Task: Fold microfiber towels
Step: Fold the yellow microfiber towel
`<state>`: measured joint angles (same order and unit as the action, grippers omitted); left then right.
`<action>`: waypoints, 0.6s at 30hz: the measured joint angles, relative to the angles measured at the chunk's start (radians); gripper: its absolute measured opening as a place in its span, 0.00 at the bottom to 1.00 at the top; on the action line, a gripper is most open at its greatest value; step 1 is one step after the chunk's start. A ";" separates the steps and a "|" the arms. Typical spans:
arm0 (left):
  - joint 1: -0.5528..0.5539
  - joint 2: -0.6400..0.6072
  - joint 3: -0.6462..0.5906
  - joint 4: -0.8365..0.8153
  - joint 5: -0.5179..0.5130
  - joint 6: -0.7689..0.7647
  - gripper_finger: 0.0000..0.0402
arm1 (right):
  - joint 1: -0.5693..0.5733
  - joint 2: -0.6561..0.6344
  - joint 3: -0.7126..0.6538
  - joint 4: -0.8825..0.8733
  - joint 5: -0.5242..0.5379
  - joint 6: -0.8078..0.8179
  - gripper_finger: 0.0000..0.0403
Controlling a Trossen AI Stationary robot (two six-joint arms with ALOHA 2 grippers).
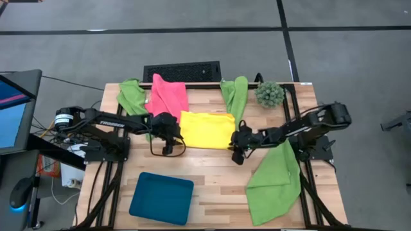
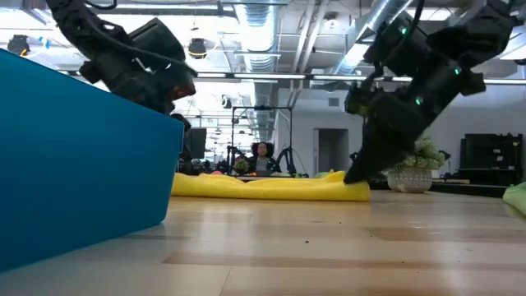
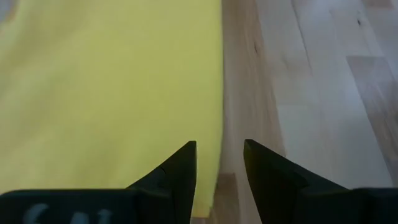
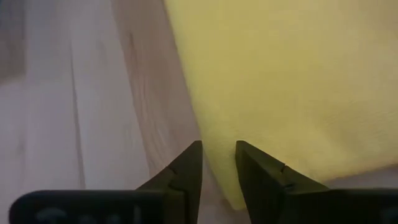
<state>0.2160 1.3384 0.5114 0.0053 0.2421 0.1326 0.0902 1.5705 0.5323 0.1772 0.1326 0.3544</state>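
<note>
Yellow towel (image 1: 206,129) lies flat mid-table, your landmark. Pink towel (image 1: 168,95) touches its far left corner; a green towel (image 1: 235,93) sits just beyond its far right corner. Your left gripper (image 3: 220,168) straddles the yellow towel's near edge at the left corner, fingers apart, edge between them. Your right gripper (image 4: 219,168) sits at its near right corner, fingers narrowly apart over the hem, possibly pinching; hard to confirm. Teal tray (image 1: 161,197) lies nearer than the towel, leftward.
</note>
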 joint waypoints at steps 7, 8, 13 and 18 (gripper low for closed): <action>-0.023 0.004 -0.067 0.020 -0.016 -0.015 0.31 | 0.038 0.105 0.005 0.105 0.011 0.055 0.28; -0.026 0.006 -0.074 0.017 -0.029 -0.015 0.31 | 0.044 0.114 0.005 0.113 0.011 0.058 0.28; -0.027 0.005 -0.105 0.020 -0.063 -0.019 0.31 | 0.059 0.105 0.005 0.107 0.007 0.064 0.28; -0.028 -0.009 -0.131 0.011 -0.045 -0.084 0.31 | 0.060 0.062 -0.001 0.076 -0.013 0.065 0.28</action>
<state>0.1885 1.3297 0.3805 0.0160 0.1973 0.0486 0.1502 1.6325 0.5313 0.2528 0.1192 0.4198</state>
